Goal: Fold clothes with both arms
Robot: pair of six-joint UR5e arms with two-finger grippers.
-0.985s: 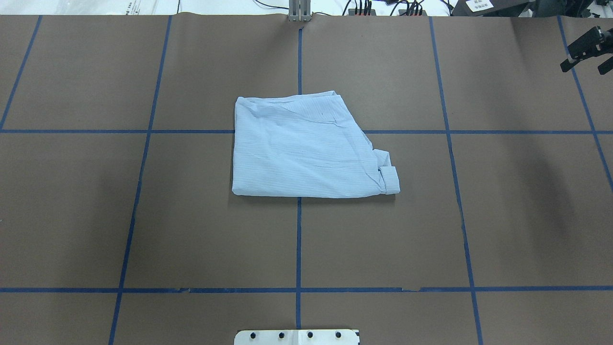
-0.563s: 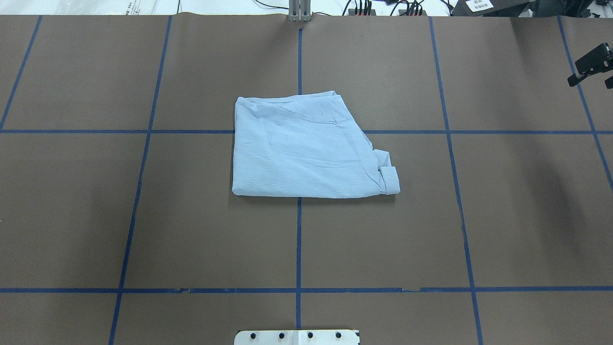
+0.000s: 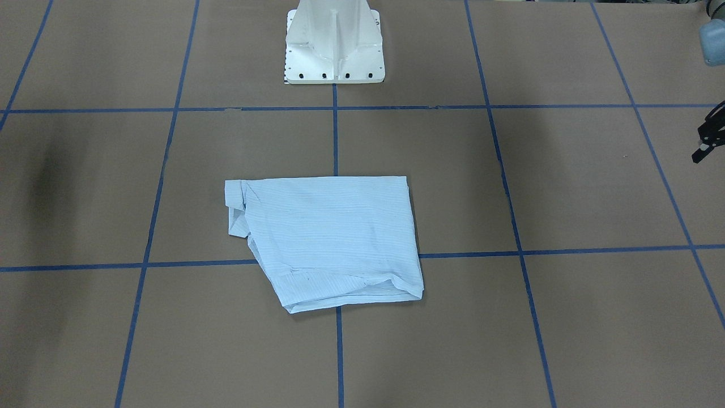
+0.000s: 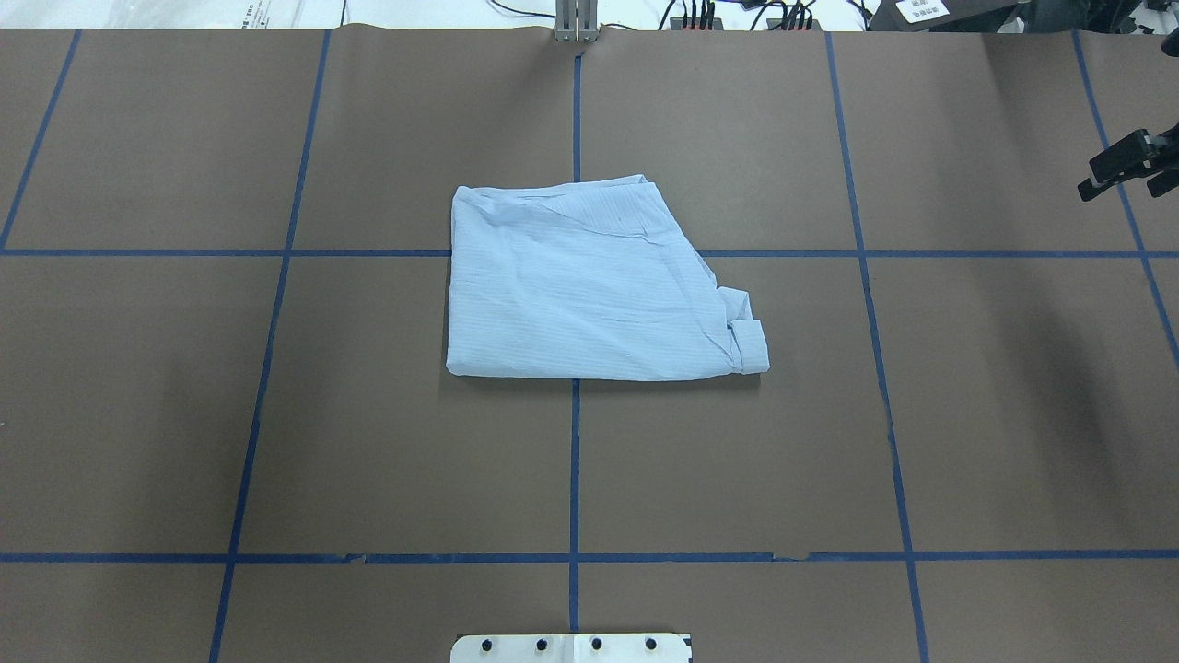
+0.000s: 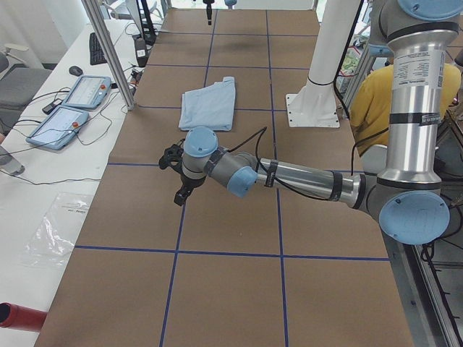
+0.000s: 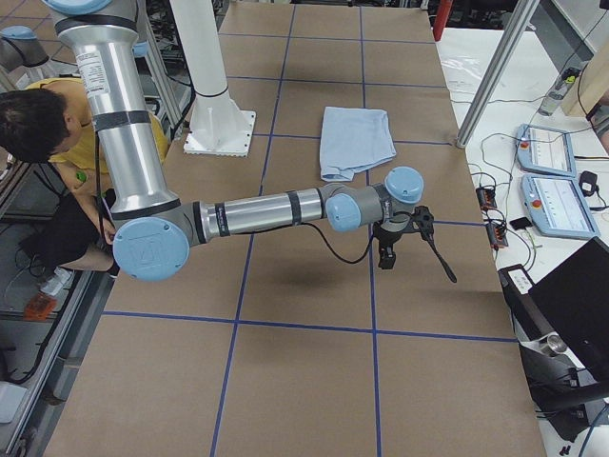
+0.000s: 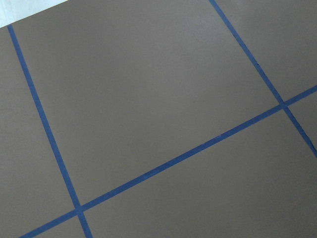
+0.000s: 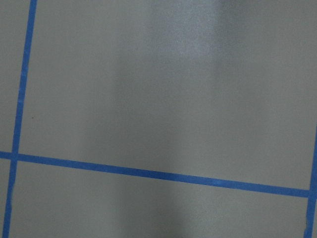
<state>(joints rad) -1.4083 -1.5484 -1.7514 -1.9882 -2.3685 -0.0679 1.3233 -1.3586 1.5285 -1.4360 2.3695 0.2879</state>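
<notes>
The light blue striped shirt (image 4: pixel 589 290) lies folded flat in the middle of the table, a cuff sticking out at its right near corner; it also shows in the front view (image 3: pixel 334 238). My right gripper (image 4: pixel 1119 191) is open and empty, far right of the shirt, at the view's edge. My left gripper (image 3: pixel 708 136) shows only partly at the front view's right edge, far from the shirt. In the exterior left view (image 5: pixel 173 177) its fingers stand apart with nothing between them. Both wrist views show bare table.
The brown table cover (image 4: pixel 276 414) carries blue tape grid lines. The white pedestal base (image 3: pixel 334 45) stands at the robot's side. Tablets (image 5: pixel 72 105) and cables lie on the white bench beyond the far edge. A person (image 6: pixel 57 143) sits behind the robot.
My right gripper has moved towards the robot's side of the table along the right edge of the overhead view. The shirt has not moved.
</notes>
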